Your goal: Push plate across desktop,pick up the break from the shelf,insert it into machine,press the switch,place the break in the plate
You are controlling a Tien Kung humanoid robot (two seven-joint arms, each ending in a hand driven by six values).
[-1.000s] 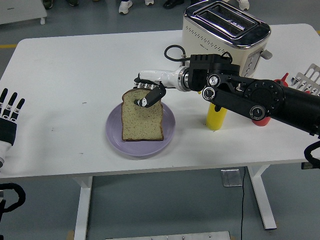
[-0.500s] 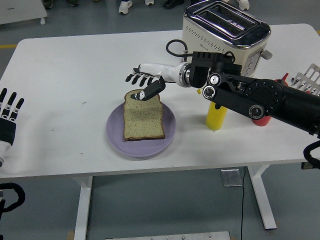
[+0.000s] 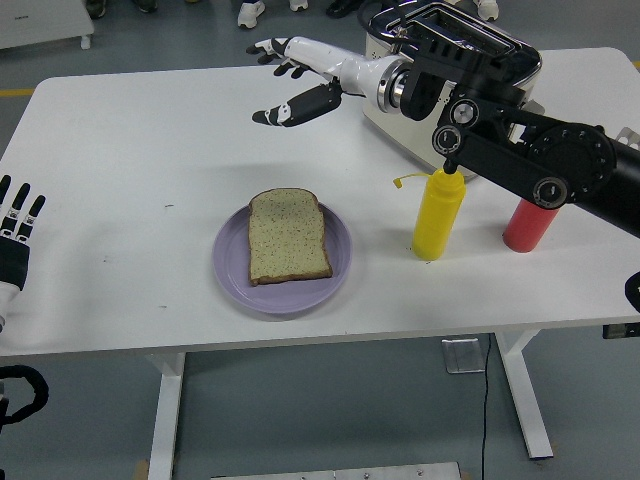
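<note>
My right hand [image 3: 292,75] high over table's far side, fingers spread, holding nothing. Bread slice [image 3: 288,236] lies flat on purple plate [image 3: 228,270], well apart from hand, nearer me. Toaster [image 3: 462,45] behind my arm. Left hand [image 3: 17,232] at left edge, fingers straight.

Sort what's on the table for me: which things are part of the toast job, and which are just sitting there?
Part of the job:
- bread slice, lying on the plate
- purple plate
- toaster, at the back, behind the arm
- right hand, open, raised over the table

Just lying about:
- yellow squeeze bottle
- red bottle
- left hand, resting at the left edge
</note>
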